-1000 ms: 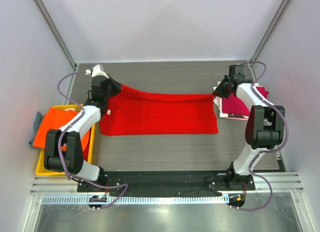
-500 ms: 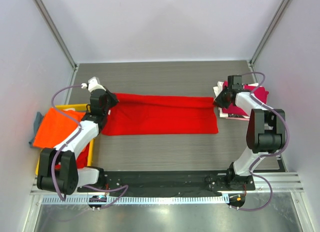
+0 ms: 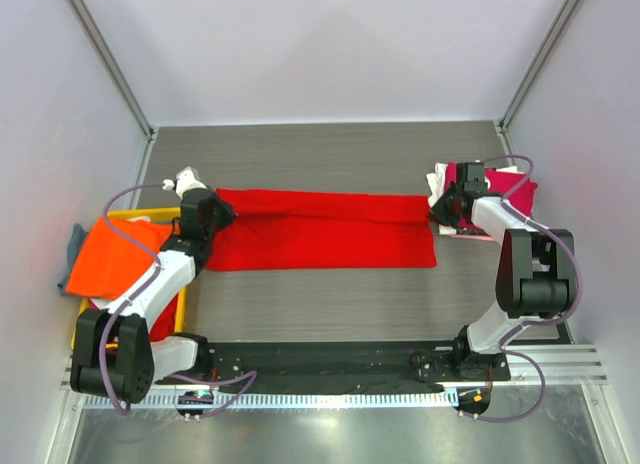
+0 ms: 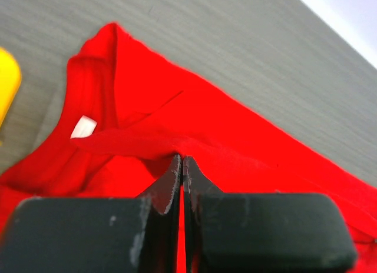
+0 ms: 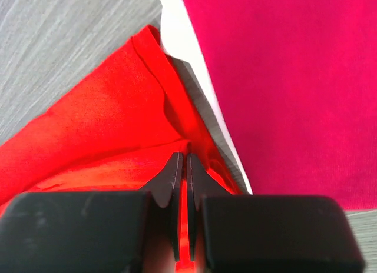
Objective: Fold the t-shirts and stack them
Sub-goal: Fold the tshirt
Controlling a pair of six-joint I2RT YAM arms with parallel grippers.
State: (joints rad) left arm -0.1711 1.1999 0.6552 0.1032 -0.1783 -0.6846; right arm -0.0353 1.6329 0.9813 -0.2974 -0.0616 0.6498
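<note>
A bright red t-shirt [image 3: 320, 234] lies stretched across the middle of the table, folded lengthwise. My left gripper [image 3: 216, 208] is shut on its left end near the collar [image 4: 94, 117], red cloth pinched between the fingers [image 4: 181, 167]. At the shirt's right end my right gripper [image 3: 440, 206] is also shut on red cloth [image 5: 184, 161]. Beside it a magenta-pink t-shirt [image 5: 283, 79] lies folded on top of a white one [image 5: 182, 35] at the table's right edge [image 3: 490, 209]. An orange t-shirt [image 3: 115, 259] hangs over the crate on the left.
A yellow plastic crate [image 3: 85, 329] sits at the left edge holding the orange shirt and some red cloth. A grey-blue cloth [image 3: 72, 242] pokes out beyond it. Metal frame posts [image 3: 105, 59] and white walls close in the back and sides.
Both grippers have come toward the near side and down, carrying the shirt's far edge over itself. The red shirt now lies as a narrower folded band.
</note>
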